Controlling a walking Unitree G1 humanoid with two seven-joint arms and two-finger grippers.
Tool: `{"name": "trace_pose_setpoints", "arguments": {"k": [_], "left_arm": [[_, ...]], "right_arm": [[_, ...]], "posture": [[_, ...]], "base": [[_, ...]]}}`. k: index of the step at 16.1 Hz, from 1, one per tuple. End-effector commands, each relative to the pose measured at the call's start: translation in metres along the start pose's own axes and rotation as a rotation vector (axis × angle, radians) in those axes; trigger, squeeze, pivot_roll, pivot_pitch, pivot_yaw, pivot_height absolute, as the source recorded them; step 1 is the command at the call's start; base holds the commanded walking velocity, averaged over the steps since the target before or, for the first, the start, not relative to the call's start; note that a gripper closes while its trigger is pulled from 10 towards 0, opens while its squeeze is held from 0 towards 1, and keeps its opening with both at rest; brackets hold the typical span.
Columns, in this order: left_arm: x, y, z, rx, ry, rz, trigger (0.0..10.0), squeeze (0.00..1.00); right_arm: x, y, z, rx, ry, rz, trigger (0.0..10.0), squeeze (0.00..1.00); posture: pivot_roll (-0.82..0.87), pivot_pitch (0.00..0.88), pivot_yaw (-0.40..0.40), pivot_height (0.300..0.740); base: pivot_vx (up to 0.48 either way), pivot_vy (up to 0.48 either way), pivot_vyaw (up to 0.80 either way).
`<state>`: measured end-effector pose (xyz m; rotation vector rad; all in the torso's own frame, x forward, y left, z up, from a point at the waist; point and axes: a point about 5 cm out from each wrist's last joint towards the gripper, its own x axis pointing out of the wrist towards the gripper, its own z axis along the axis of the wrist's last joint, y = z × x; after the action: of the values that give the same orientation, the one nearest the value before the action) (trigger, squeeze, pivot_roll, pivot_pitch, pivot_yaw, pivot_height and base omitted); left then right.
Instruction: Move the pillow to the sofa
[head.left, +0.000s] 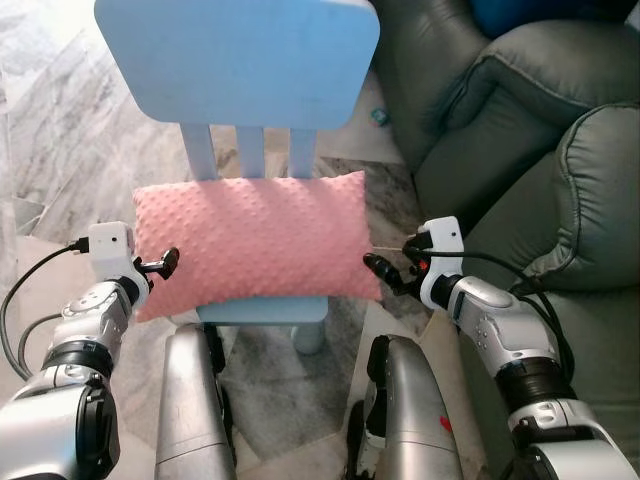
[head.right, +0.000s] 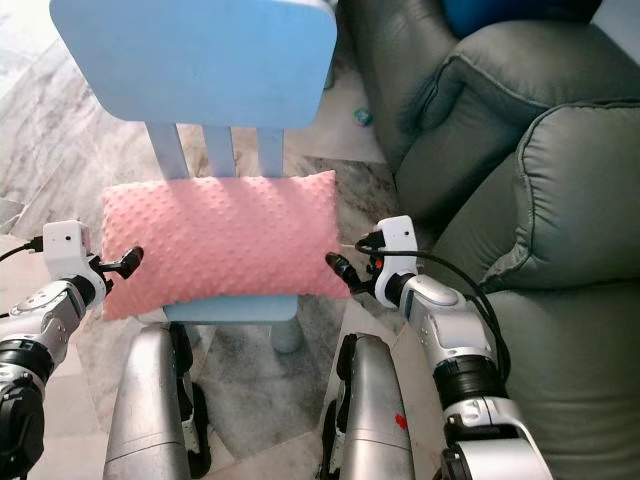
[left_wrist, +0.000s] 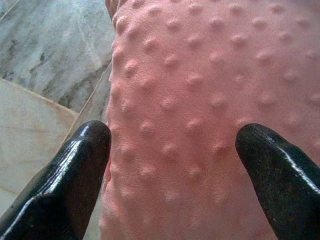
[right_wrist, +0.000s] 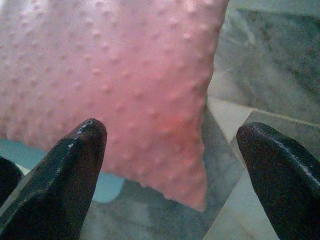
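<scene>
The pillow (head.left: 255, 240) covers most of the chair (head.left: 240, 60) seat; only a thin strip of the seat's front edge shows below it. The chair's backrest is cut off by the top edge of the frame, and its legs are mostly hidden behind the pillow and the robot's legs. The sofa (head.left: 520, 150) runs out of the frame at the upper right and right edge. A small object (head.left: 379, 117) on the floor beside the sofa is too small to identify. In the right wrist view, the pillow's surface is blurred.

Marble floor (head.left: 60, 130) — blue chair (head.left: 240, 60), grey-green armchair (head.left: 520, 120).
</scene>
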<state>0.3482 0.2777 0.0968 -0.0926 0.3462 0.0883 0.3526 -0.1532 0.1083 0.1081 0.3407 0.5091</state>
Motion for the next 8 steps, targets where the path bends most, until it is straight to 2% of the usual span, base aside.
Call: {"name": "trace_pose_setpoints", "arguments": {"k": [1,4,6,8], "left_arm": [[-0.003,0.007,-0.007,0.018,0.031,0.014,10.0,0.00],[-0.004,0.014,-0.002,0.011,0.022,0.031,10.0,0.00],[-0.005,0.016,-0.002,-0.027,0.027,0.031,10.0,0.00],[-0.002,0.008,-0.002,-0.051,0.032,-0.010,10.0,0.00]], "right_arm": [[-0.001,-0.003,-0.007,0.019,0.015,0.010,10.0,0.00],[0.004,-0.012,-0.005,0.083,-0.021,0.029,10.0,0.00],[0.005,-0.016,0.000,0.052,-0.032,0.015,10.0,0.00],[0.008,-0.017,0.007,0.017,-0.058,-0.015,10.0,0.00]], "posture": [[-0.09,0.378,-0.100,0.540],[-0.07,0.389,-0.095,0.540],[-0.07,0.393,-0.092,0.540],[-0.07,0.396,-0.093,0.540]], "base": [[0.000,0.000,0.00],[0.000,0.000,0.00],[0.000,0.000,0.00],[0.000,0.000,0.00]]}}
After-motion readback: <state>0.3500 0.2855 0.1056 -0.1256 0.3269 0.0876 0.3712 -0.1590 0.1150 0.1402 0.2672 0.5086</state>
